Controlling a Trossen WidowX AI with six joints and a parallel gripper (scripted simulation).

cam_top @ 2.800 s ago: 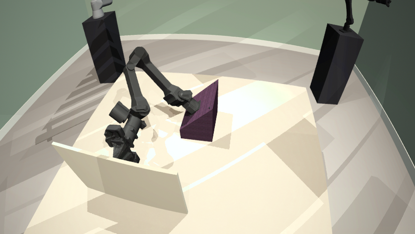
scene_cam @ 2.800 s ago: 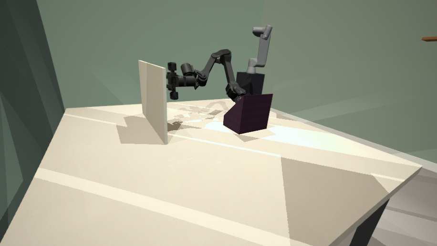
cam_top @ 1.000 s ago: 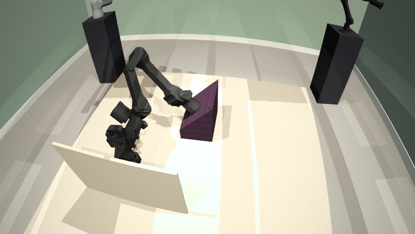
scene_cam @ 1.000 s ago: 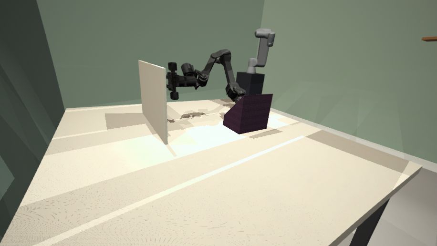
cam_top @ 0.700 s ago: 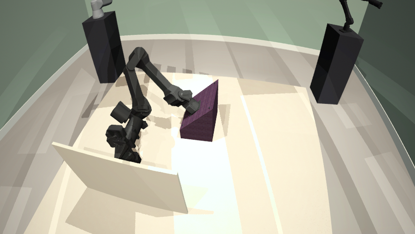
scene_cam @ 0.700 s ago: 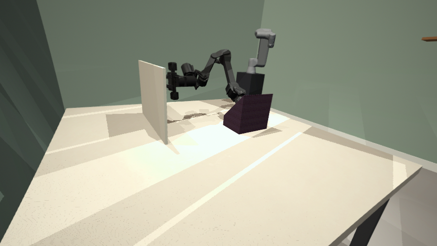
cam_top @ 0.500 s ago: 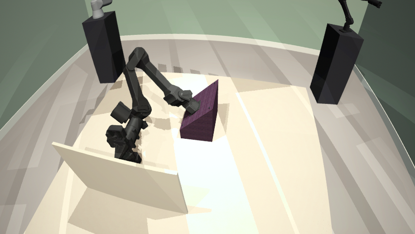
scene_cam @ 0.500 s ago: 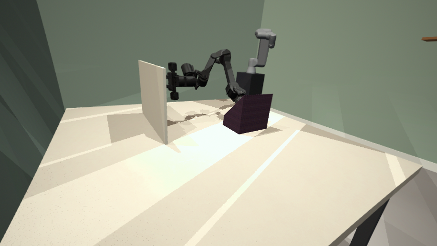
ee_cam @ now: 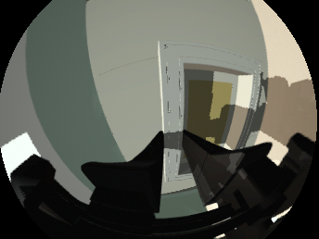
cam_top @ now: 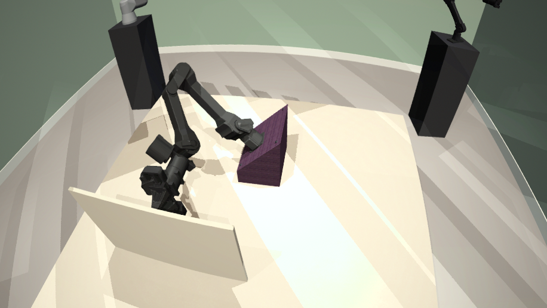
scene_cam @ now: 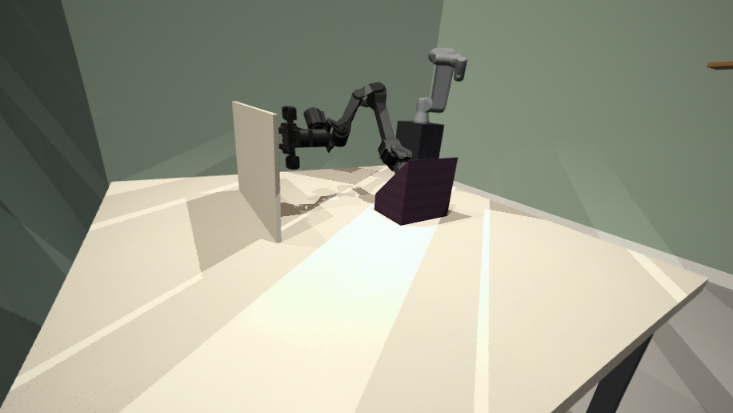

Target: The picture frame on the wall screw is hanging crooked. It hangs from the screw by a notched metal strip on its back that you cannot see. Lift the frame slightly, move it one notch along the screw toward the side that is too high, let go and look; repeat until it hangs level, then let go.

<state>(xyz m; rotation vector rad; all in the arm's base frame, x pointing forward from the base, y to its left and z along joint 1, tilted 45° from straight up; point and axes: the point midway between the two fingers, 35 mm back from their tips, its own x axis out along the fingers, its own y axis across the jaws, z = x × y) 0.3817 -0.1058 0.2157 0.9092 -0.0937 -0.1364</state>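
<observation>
The light grey picture frame point(ee_cam: 173, 93), with an olive centre, hangs against the pale upright panel point(cam_top: 164, 237) point(scene_cam: 256, 154) point(ee_cam: 125, 93). In the wrist view its left bar runs nearly upright and its top edge slopes down to the right, but the lens bends lines, so I cannot tell whether it is level. My gripper point(ee_cam: 172, 133) is shut on the lower part of the frame's left bar, with one finger on each side. The panel hides the frame and fingertips in the top and exterior views. The screw and the notched strip are hidden.
The arm's base is on a dark purple wedge block point(cam_top: 260, 172) point(scene_cam: 428, 192) on the pale table point(cam_top: 344, 248) point(scene_cam: 307, 333), facing the panel. Black pedestals point(cam_top: 134, 68) point(scene_cam: 430, 141) carrying other arms stand beyond the table. Bands of light and shadow cross the scene.
</observation>
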